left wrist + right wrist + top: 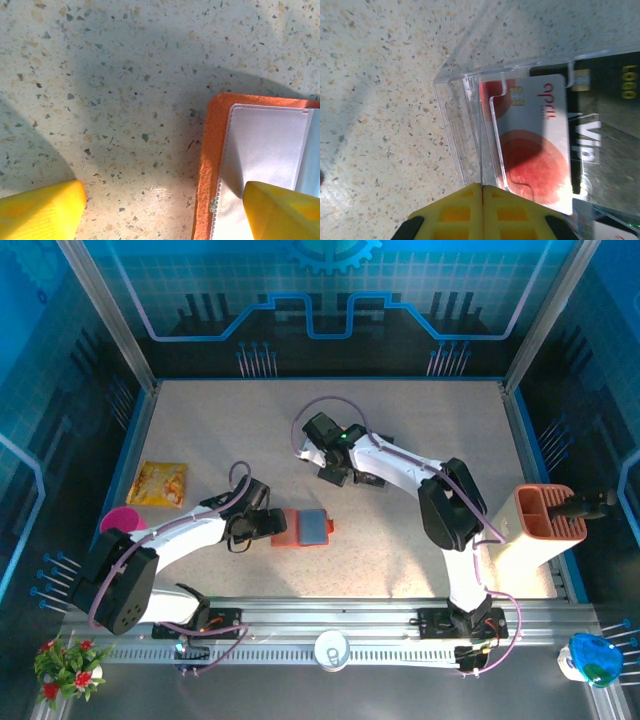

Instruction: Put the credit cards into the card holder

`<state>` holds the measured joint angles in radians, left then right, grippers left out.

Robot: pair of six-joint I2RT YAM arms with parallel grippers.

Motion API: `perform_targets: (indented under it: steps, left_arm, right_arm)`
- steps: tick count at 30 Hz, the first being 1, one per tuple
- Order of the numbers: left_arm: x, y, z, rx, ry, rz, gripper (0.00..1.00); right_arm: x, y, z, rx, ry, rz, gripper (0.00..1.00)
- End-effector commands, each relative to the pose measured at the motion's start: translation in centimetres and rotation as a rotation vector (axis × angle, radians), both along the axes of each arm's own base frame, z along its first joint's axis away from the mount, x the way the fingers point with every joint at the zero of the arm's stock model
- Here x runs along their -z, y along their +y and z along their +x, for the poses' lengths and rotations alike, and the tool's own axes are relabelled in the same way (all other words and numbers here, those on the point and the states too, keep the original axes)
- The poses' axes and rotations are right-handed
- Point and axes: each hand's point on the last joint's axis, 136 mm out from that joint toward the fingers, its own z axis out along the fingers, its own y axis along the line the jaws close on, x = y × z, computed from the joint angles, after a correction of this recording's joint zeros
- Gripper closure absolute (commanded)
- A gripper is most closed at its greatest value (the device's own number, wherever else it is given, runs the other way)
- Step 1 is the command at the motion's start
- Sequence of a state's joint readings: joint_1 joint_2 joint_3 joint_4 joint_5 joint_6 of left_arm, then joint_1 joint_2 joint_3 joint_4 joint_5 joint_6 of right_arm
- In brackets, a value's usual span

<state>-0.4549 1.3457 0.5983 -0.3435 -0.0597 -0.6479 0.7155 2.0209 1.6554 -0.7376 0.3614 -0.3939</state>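
Plainly, left tool (162,197) agape, empty, over felty orange card holder (206,150); right tool (481,188) closed by glossy credit cards (535,150).

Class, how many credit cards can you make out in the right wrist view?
2. A white card with red circles sits in the clear case; a black VIP card lies just right of it. Others may be hidden underneath.

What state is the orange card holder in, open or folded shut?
Open: the card holder lies spread flat, its grey-blue inner pocket facing up.
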Motion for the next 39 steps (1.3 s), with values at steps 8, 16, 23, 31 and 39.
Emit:
perform_targets:
  steps: [8, 16, 23, 31, 39]
  left_arm:
    - [-0.4, 0.4, -0.2, -0.007, 0.005, 0.028, 0.16]
    - [-0.5, 1.3, -0.4, -0.058, 0.007, 0.055, 0.16]
    - [-0.2, 2.0, -0.9, -0.077, 0.020, 0.078, 0.16]
    - [0.5, 2.4, -1.4, -0.088, 0.041, 0.095, 0.16]
    - [0.9, 2.6, -1.8, -0.086, 0.060, 0.106, 0.16]
  right_arm:
    - [-7.1, 2.9, -3.5, 0.054, 0.019, 0.286, 1.00]
    - [-7.3, 4.7, -7.2, 0.297, 0.236, 0.642, 1.00]
    - [-5.6, 5.1, -8.8, 0.517, 0.424, 1.043, 1.00]
    - [-2.9, 4.5, -9.6, 0.653, 0.481, 1.301, 1.00]
    - [-0.4, 4.4, -10.3, 0.727, 0.523, 1.420, 1.00]
